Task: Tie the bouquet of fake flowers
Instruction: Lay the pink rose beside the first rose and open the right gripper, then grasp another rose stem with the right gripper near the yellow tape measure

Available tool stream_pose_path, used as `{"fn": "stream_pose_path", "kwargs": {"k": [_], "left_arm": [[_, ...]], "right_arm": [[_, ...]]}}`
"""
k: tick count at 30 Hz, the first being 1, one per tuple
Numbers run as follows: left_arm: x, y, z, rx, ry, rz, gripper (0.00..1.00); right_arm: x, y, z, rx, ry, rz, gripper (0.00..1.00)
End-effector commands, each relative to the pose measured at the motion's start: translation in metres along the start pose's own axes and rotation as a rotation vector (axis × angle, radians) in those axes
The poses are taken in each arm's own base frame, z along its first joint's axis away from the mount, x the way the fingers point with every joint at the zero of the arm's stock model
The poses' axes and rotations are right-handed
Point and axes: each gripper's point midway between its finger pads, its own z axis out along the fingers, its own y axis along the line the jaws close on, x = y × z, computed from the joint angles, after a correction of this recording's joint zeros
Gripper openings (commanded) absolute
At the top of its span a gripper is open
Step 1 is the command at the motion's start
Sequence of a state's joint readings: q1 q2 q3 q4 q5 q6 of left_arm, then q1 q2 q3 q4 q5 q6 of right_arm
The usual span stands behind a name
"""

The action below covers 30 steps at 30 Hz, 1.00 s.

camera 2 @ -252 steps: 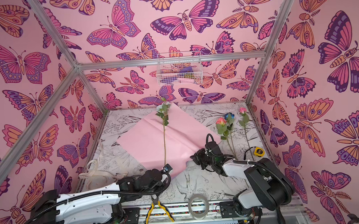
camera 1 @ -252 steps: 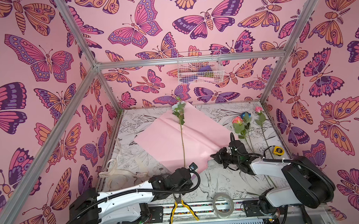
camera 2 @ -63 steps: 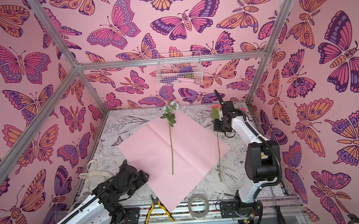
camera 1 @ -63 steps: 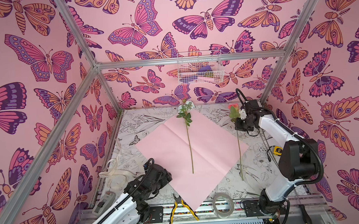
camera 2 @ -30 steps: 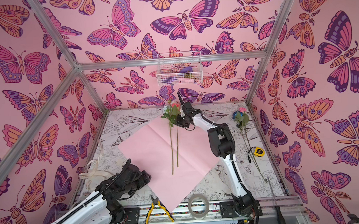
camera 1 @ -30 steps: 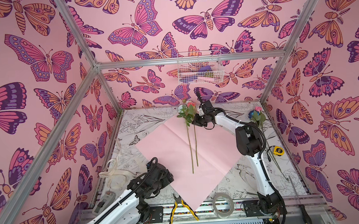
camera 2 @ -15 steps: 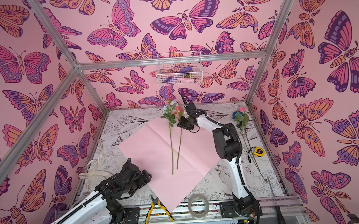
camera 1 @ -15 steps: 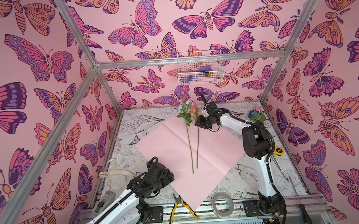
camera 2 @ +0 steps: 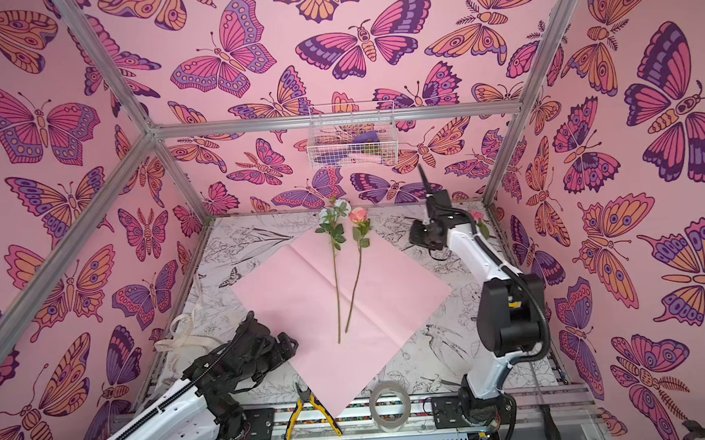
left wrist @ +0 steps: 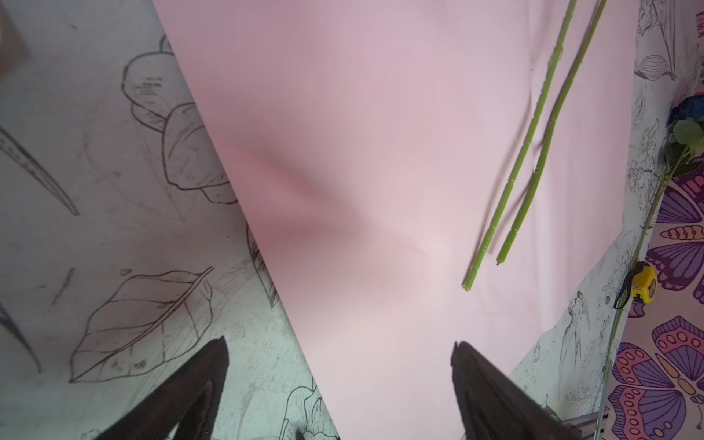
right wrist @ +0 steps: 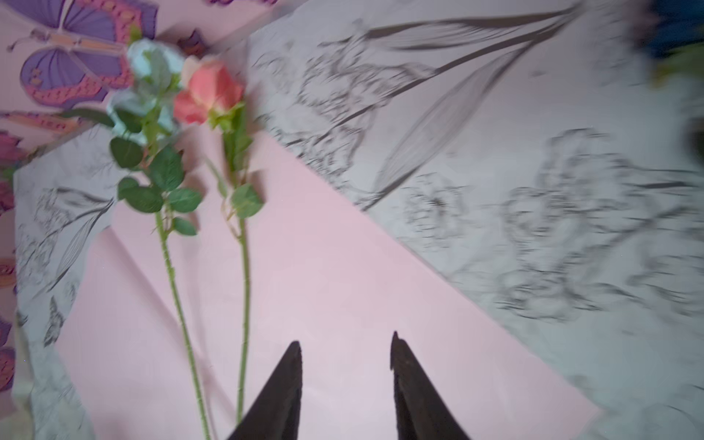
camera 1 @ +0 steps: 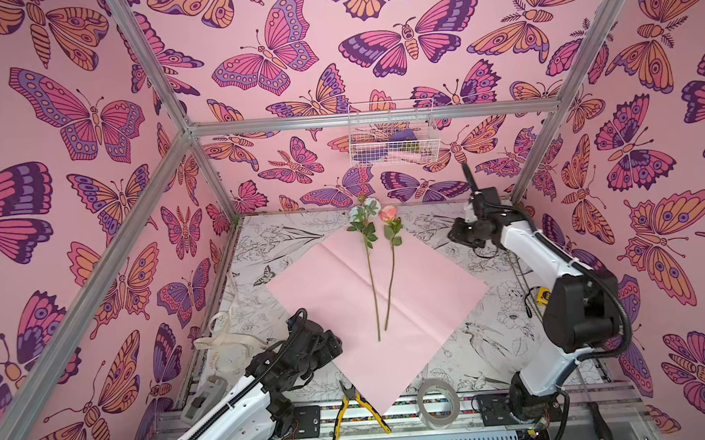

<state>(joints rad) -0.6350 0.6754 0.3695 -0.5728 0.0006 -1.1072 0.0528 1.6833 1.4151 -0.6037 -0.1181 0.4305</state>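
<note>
Left gripper (left wrist: 339,343): jaws wide apart, empty, over the near-left edge of the paper (camera 1: 429,291). Right gripper (right wrist: 344,339): jaws apart, empty, above its far-right edge. White rose (camera 1: 371,207) and coral rose (camera 1: 388,213) lie side by side on the paper, heads past its far corner. Blue rose (left wrist: 685,114) lies at the right edge of the table (camera 1: 261,250).

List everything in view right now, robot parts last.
paper: one, pink, flat, table centre
white rose: one, lying on paper
coral-pink rose: one, beside it
blue rose: one, table's right edge
pink rose: one, right edge
ribbon: one, cream, left of paper
pliers: one, yellow-handled, front rail
tape roll: one, clear, front rail
tape measure: one, yellow, right side
wire basket: one, white, back wall
left fingers: two, black, apart, empty
right fingers: two, black, apart, empty
</note>
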Motion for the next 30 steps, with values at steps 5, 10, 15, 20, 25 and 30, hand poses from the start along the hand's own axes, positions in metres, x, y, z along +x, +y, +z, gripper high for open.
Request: {"fn": "stream_pose_path", "kwargs": {"k": [5, 10, 15, 20, 25, 30], "left_arm": [[-0.002, -0.002, -0.003, 0.007, -0.006, 0.006, 1.0], [-0.002, -0.002, -0.003, 0.006, -0.007, 0.004, 1.0], [-0.003, -0.001, -0.004, 0.002, -0.01, 0.004, 1.0], [-0.003, 0.0, -0.004, -0.002, -0.014, 0.002, 1.0], [-0.004, -0.001, -0.004, -0.002, -0.017, 0.002, 1.0], [-0.005, 0.0, -0.004, -0.004, -0.022, 0.0, 1.0]], "right_arm": [[0.028, -0.146, -0.015, 0.301, 0.122, 0.104, 0.4], [0.026, -0.184, 0.0, 0.341, 0.171, 0.14, 0.4], [0.02, -0.198, 0.021, 0.384, 0.205, 0.098, 0.4], [0.015, -0.202, 0.046, 0.358, 0.237, 0.076, 0.39], [0.014, -0.204, 0.065, 0.339, 0.272, 0.057, 0.38], [0.019, -0.2, 0.081, 0.289, 0.305, 0.07, 0.36]]}}
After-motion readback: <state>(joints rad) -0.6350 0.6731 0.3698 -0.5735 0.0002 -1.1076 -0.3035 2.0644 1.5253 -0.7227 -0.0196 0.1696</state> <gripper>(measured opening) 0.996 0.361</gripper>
